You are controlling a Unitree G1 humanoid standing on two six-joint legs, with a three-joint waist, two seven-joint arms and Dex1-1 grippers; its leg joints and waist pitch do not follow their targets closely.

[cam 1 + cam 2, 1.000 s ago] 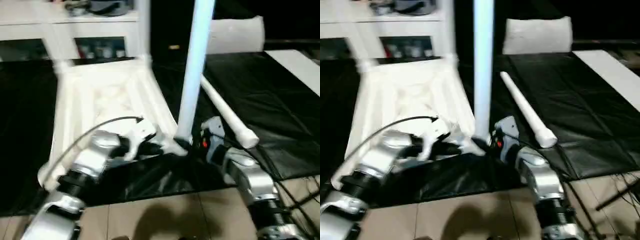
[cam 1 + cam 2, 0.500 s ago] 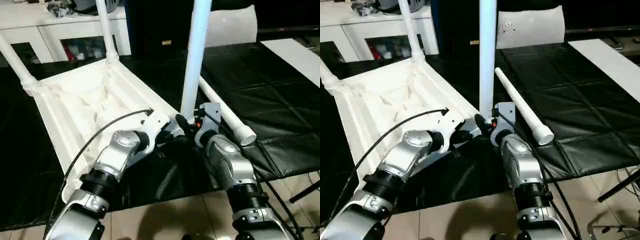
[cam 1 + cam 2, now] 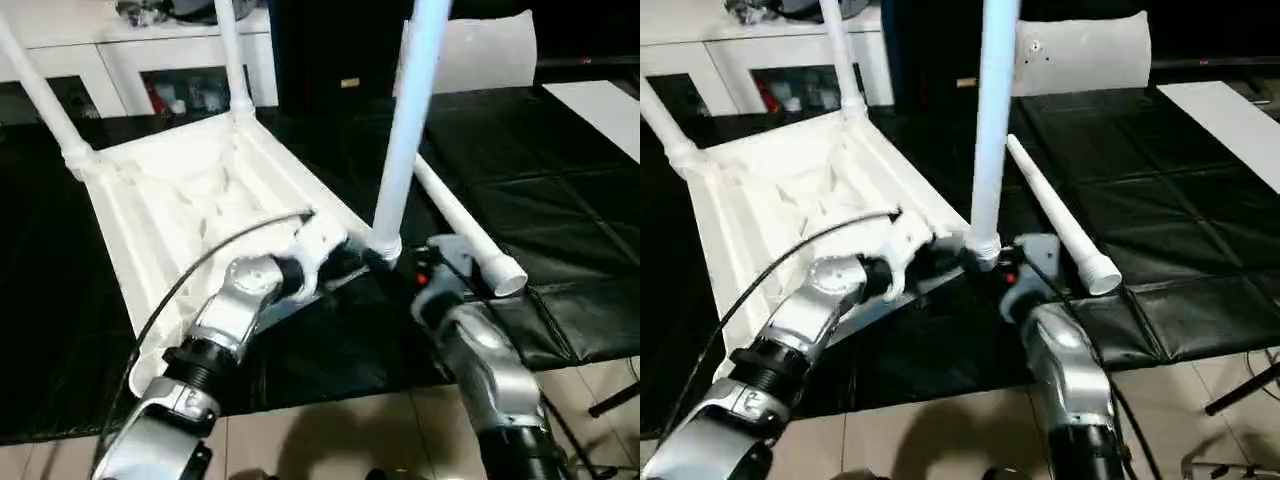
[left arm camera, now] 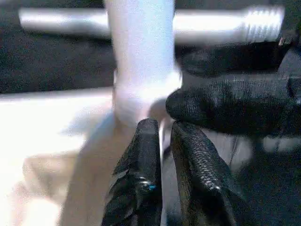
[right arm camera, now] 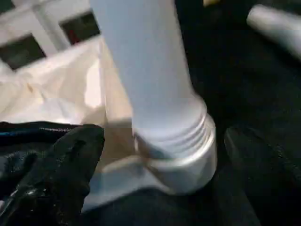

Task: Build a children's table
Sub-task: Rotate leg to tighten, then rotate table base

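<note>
Seemingly the third white tapered plastic leg [image 3: 405, 150] is seated in a corner socket of the upturned white ribbed tabletop [image 3: 180, 200]. The right gripper [image 5: 155, 155] stands wide open around its base, holding nothing; the left gripper [image 4: 162, 155] is nearly closed on the tabletop's edge. Next comes moving the grippers to the tabletop, while the loose white leg [image 3: 465, 225] stays on the black mat [image 3: 560, 190].

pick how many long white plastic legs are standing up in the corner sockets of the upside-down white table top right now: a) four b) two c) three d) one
c, three long white plastic legs stand in corner sockets of the upside-down white table top: two at the far corners and one at the near corner, while the fourth white leg lies loose on the black mat.
</note>
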